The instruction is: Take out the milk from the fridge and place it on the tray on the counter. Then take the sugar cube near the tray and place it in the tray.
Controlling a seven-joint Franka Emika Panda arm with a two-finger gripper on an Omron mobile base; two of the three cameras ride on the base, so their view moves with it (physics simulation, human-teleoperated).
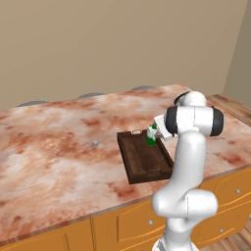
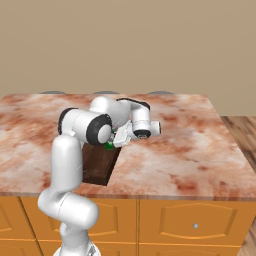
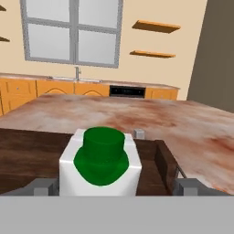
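The fingers (image 3: 117, 186) are wide open, one on each side of the milk (image 3: 100, 164), not touching it (green cap up). The milk stands upright inside the tray (image 1: 139, 162), near the tray's far end, away from the desk's (image 1: 59, 162) front edge. The sugar cube (image 3: 139, 134) sits on the desk just past the tray's rim.

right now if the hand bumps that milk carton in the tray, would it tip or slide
The milk carton looks fairly tall for its footprint, so a bump near its green cap could probably tip it. A low push would more likely slide it along the flat tray. The tray's low rim might stop a slide, though hardly a topple.
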